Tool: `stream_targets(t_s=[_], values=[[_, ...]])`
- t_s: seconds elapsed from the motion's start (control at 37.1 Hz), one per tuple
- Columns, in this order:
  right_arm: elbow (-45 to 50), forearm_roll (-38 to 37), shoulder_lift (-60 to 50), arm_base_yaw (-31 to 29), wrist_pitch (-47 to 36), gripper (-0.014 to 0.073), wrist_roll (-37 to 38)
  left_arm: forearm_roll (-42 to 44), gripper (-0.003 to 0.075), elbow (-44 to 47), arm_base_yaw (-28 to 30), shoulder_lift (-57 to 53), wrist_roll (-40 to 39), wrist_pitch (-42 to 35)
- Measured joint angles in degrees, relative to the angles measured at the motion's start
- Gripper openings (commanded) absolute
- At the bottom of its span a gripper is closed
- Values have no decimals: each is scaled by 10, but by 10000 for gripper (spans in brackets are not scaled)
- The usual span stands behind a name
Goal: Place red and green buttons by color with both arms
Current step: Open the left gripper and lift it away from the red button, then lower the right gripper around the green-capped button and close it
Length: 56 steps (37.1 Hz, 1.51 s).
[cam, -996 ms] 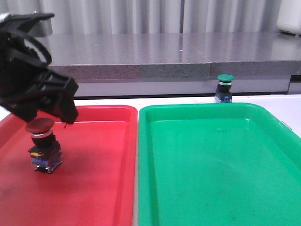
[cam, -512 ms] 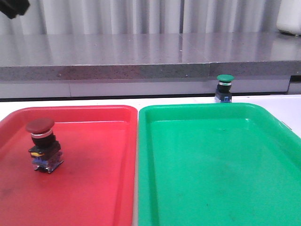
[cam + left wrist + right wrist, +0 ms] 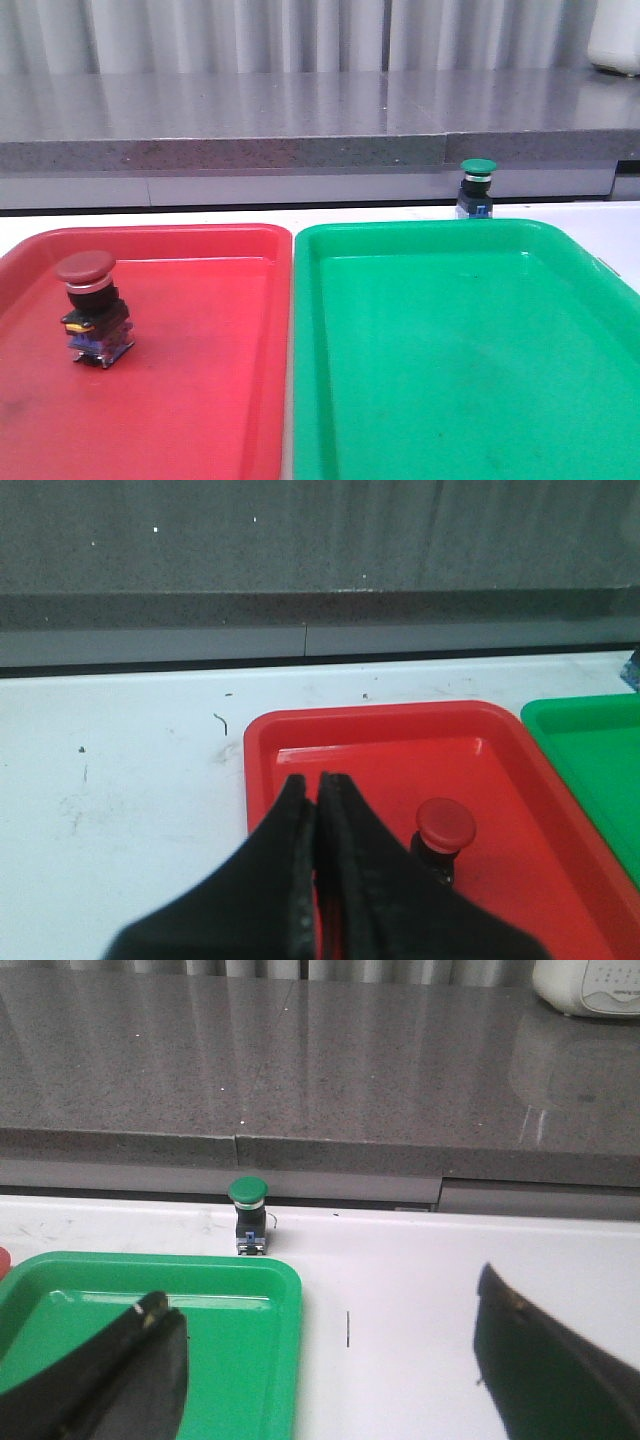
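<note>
The red tray (image 3: pixel 200 400) holds the red button (image 3: pixel 92 310), which stands upright near the tray's left side, its dark-red cap on top of the silver collar and black body. The green tray (image 3: pixel 450 400), just beside the red one, has nothing in it; the green button (image 3: pixel 476 188) stands upright on the white table (image 3: pixel 620 225), just beyond the tray's far rim. Neither arm appears in the front view. In the wrist views, the left gripper (image 3: pixel 317 810) hangs above the red tray with its fingers pressed together on nothing, the red button near them. The right gripper (image 3: pixel 330 1330) has its fingers spread wide apart above the green tray's corner and the table, the green button well beyond them.
</note>
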Motion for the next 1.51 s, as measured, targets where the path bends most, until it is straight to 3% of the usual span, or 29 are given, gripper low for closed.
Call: stream_targets(t_s=[0.19,0.65,0.92,1.1,1.51], values=[[0,0,0,0,0,604,0,-9,-20,42,0,-131,-1,-14],[-3,0,31,0,-34,604,0,-9,-20,42,0,-135,-1,-26],[-168,0,357,1,-45,604,0,-9,-20,42,0,-135,-1,-26],[-322,3,582,67,-43,604,0,-10,-20,42,0,-135,-1,-26],[-671,24,921,76,121,604,38,-10,-20,42,0,-135,-1,-26]])
